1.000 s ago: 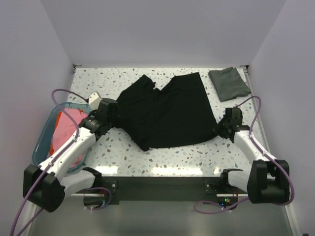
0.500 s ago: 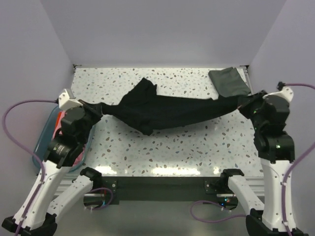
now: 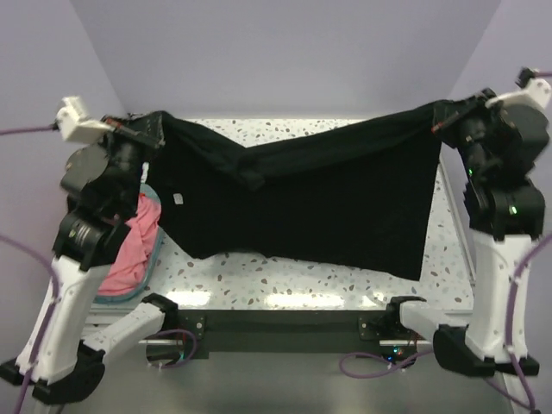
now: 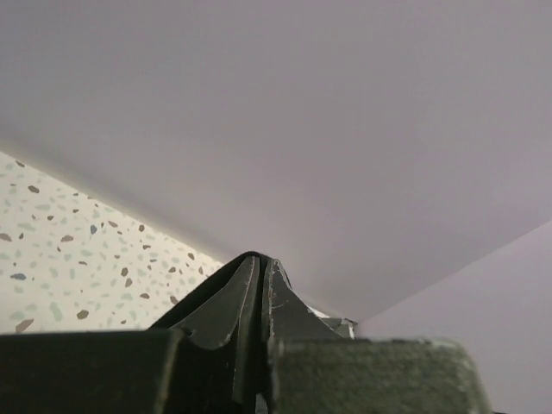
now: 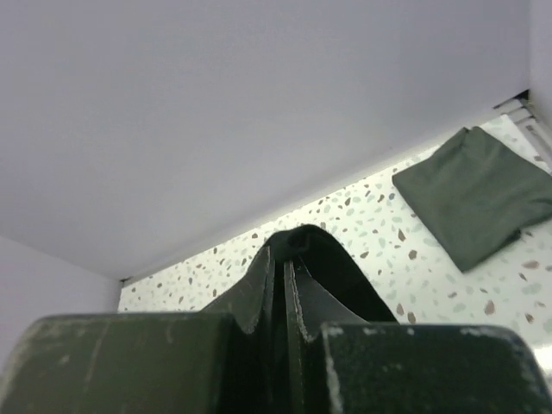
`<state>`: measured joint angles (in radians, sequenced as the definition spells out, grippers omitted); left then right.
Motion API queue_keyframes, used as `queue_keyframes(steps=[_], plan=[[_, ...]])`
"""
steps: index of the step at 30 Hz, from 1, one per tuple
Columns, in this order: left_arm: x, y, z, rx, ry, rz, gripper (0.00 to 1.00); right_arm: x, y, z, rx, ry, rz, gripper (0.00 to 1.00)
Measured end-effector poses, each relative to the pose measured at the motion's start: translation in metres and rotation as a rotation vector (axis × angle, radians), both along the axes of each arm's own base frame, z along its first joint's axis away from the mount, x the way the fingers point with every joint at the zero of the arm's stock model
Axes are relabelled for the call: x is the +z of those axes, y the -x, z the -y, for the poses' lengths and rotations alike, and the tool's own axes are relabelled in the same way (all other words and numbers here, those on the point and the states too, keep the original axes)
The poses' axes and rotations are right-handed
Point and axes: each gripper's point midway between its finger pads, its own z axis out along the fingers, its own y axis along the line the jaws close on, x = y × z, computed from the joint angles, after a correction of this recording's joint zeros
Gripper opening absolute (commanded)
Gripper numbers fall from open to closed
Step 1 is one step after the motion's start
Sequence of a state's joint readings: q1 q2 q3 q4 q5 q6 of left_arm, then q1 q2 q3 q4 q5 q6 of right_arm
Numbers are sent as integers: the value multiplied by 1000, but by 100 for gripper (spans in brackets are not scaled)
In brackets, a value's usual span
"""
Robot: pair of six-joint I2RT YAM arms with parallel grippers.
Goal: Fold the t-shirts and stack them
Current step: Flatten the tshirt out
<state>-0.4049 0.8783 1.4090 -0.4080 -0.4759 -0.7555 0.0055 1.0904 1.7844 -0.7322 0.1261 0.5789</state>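
Aloft between the two arms, the black t-shirt (image 3: 328,198) hangs spread wide like a curtain over the table (image 3: 285,280). The left gripper (image 3: 148,129) and right gripper (image 3: 443,121) are each clamped tight on an upper corner. A folded grey-green shirt (image 5: 474,194) lies at the table's far right, and a pink shirt (image 3: 129,250) sits in the tub (image 3: 121,297) at the left.

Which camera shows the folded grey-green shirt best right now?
The right wrist view: the grey-green shirt lies folded flat on the table, in plain sight. In the top view the raised black shirt hides it. The left wrist view shows only a sliver of it.
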Motion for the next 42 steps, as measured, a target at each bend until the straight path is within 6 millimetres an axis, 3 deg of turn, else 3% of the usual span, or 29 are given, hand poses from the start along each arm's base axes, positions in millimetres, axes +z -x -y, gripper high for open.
queue_keyframes(steps=[4,6,9,12,13,14,17,19,21,22,25,27,30,32,35,36,39,41,42], plan=[[-16,-79,34,-17,-68,-51,0,-37,-86,-16,89,2,-85,0],[-29,-129,53,-48,-96,-70,0,-65,-129,-23,128,-5,-131,0],[-54,-209,67,-95,-119,-119,0,-107,-189,-33,181,-33,-200,0],[-46,-278,65,-139,-109,-74,0,-110,-234,-41,219,-50,-182,0],[-34,-296,68,-164,-107,-36,0,-104,-244,-42,222,-54,-161,0],[-21,-311,58,-163,-105,8,0,-96,-250,-42,224,-56,-140,0],[16,-318,41,-183,-99,116,0,-53,-256,-43,227,-54,-33,0],[39,-306,27,-184,-95,178,0,-23,-249,-43,229,-49,40,0],[50,-285,12,-178,-97,211,0,-2,-239,-43,230,-45,100,0],[49,-273,5,-171,-98,212,0,0,-234,-43,230,-46,115,0],[44,-240,-5,-162,-97,217,0,-24,-220,-43,228,-63,71,0],[17,-219,-4,-173,-89,178,0,-70,-212,-43,222,-86,-15,0],[-59,-197,0,-190,-58,53,0,-175,-197,-44,209,-130,-220,0],[-136,-184,0,-194,-20,-100,0,-260,-177,-45,198,-160,-396,0],[-264,-156,-3,-174,40,-364,0,-375,-124,-48,184,-204,-674,0],[-306,-140,-5,-160,59,-464,0,-397,-108,-48,181,-212,-737,0],[-397,-89,-10,-119,92,-713,0,-449,-65,-46,163,-238,-883,0],[-427,-60,-15,-86,100,-810,0,-471,-42,-42,148,-252,-942,0],[-432,-51,-17,-72,105,-829,0,-479,-33,-40,138,-259,-962,0]])
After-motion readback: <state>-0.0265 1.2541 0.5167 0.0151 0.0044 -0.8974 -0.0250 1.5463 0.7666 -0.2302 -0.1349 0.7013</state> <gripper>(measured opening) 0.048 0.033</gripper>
